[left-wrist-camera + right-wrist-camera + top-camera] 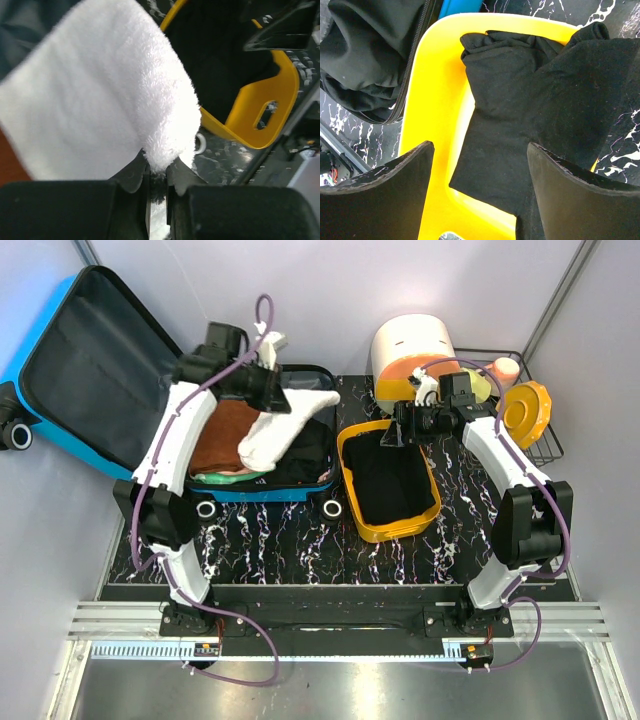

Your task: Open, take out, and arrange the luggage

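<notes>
The luggage, a bright-blue suitcase, lies open at the left with its dark lined lid propped back. Its base holds a brown cloth and black clothes. My left gripper is shut on the edge of a white towel, which hangs above the suitcase base. My right gripper stands open over the yellow basin, above a black garment that lies inside it; nothing is between its fingers.
A white-and-orange round box stands behind the basin. An orange lid leans on a wire rack at the right. The basin sits right beside the suitcase, whose black clothes reach its zip edge.
</notes>
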You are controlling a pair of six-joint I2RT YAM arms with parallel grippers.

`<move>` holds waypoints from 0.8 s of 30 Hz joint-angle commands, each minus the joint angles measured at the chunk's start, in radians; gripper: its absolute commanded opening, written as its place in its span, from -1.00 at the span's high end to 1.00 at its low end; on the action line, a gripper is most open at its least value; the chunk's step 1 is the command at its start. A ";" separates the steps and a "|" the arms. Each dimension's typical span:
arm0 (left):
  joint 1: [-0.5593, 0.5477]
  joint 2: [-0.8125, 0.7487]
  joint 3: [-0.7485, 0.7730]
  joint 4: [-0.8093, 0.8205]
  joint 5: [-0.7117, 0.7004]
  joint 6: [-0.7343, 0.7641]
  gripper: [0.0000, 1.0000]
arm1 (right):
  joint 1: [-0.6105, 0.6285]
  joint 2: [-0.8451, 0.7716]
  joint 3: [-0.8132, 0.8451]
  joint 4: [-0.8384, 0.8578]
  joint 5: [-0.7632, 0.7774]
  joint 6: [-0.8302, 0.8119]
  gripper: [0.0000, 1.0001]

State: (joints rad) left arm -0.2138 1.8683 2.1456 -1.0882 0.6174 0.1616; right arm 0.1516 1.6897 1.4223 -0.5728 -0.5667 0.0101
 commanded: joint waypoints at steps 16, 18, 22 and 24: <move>-0.476 -0.043 -0.256 0.485 -0.266 -0.654 1.00 | -0.076 -0.159 -0.065 -0.064 0.204 -0.004 -0.64; -0.487 -0.017 -0.248 0.519 -0.262 -0.729 1.00 | -0.092 -0.209 -0.103 -0.062 0.253 -0.006 -0.62; -0.527 0.064 -0.211 0.525 -0.287 -0.826 1.00 | -0.104 -0.286 -0.192 -0.038 0.392 0.010 -0.49; -0.555 0.081 -0.207 0.533 -0.306 -0.861 1.00 | -0.107 -0.306 -0.241 -0.035 0.428 0.005 -0.41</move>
State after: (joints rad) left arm -0.7216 1.9236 1.8782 -0.6422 0.3664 -0.5632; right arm 0.0502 1.4391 1.2491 -0.6239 -0.2840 0.0139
